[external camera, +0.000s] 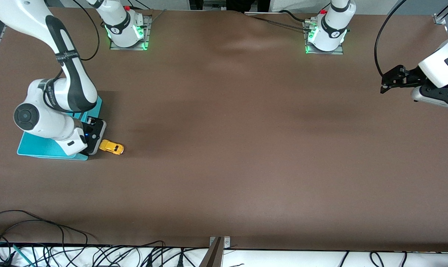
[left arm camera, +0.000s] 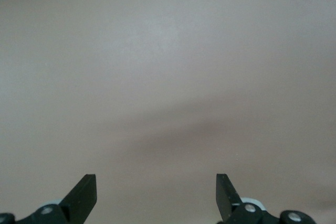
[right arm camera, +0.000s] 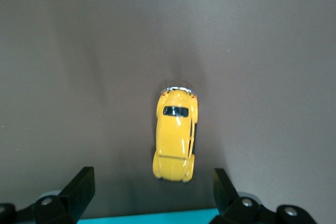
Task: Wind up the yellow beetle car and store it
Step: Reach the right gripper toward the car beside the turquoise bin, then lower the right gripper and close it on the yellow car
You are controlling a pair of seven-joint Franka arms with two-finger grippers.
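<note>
The yellow beetle car (external camera: 111, 147) is seen standing on its wheels on the brown table (external camera: 224, 167), just beside the turquoise bin (external camera: 42, 148), at the right arm's end of the table. It is not in the bin and is not held. In the right wrist view the car (right arm camera: 176, 135) is framed between the two fingertips (right arm camera: 81, 187), with a strip of the bin's rim (right arm camera: 152, 217) visible at the fingers' base.

The right gripper (external camera: 92, 139) is positioned over the bin's edge next to the car, its jaws spread wide and empty. The left gripper (external camera: 388, 83) is moving over bare table at the left arm's end, likewise released and empty.

Step in hand, as judged: approach for the first grasp; winding is not yet begun. For the next move, the right gripper would need to be centred over the car's body, lowered, and closed across its narrow flanks. The small rounded shell is judged likely to slip or roll if pinched off-centre.
</note>
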